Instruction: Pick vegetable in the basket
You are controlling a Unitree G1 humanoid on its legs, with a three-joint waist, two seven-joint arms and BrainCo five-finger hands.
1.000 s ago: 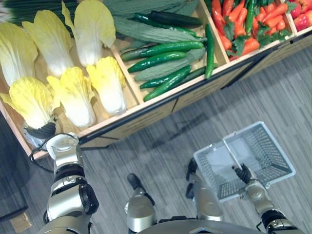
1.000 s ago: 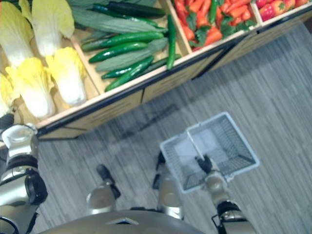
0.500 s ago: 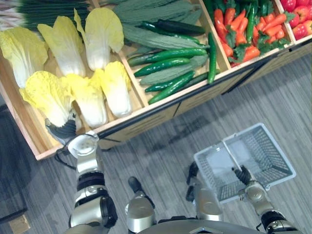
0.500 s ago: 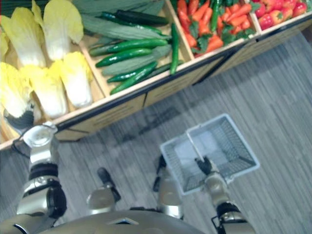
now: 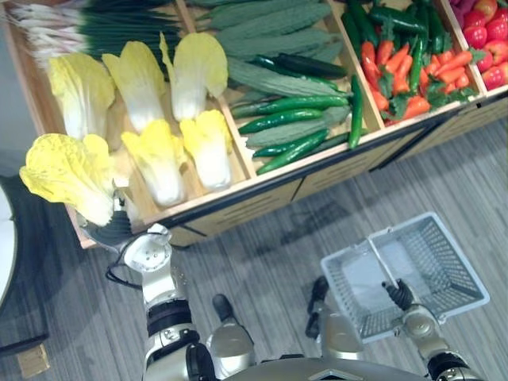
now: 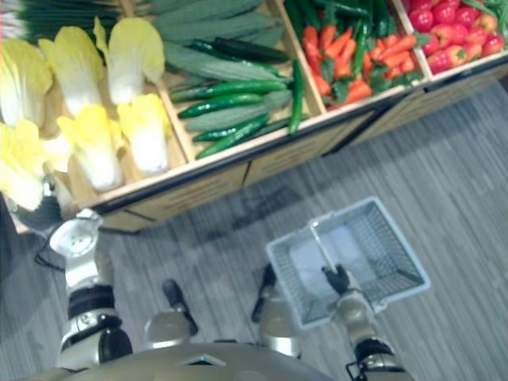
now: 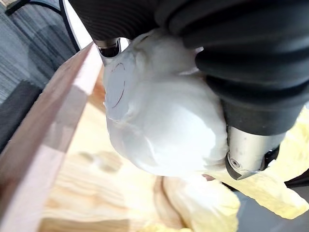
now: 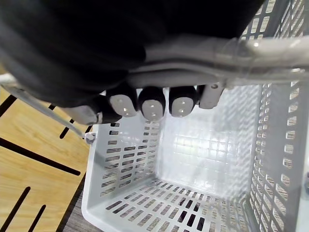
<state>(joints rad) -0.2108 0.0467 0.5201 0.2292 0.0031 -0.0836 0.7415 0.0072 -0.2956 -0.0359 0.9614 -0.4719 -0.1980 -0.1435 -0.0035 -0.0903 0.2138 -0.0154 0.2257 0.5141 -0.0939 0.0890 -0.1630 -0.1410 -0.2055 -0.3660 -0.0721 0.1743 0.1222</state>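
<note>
A yellow-leafed napa cabbage [image 5: 67,171] is held up over the front left corner of the wooden shelf [image 5: 238,208]. My left hand [image 5: 111,226] is curled round its white base [image 7: 164,125], with fingers [image 7: 246,154] wrapped on the stalk. A white mesh basket [image 5: 448,266] hangs low at the right above the floor and is empty inside [image 8: 193,145]. My right hand [image 5: 399,294] is shut round the basket's handle [image 8: 251,48], its fingers [image 8: 152,104] curled under the bar.
The shelf's compartments hold more napa cabbages [image 5: 178,119], cucumbers [image 5: 290,119] and bitter gourds [image 5: 270,79], carrots with green chillies [image 5: 405,71], red peppers [image 5: 488,32] and green onions [image 5: 87,24]. A dark piece of furniture [image 5: 24,270] stands at the far left on the grey plank floor.
My left hand has lifted the front-left cabbage out of its place in the crate, up and to the left. The view has shifted. The basket stays in my right hand.
</note>
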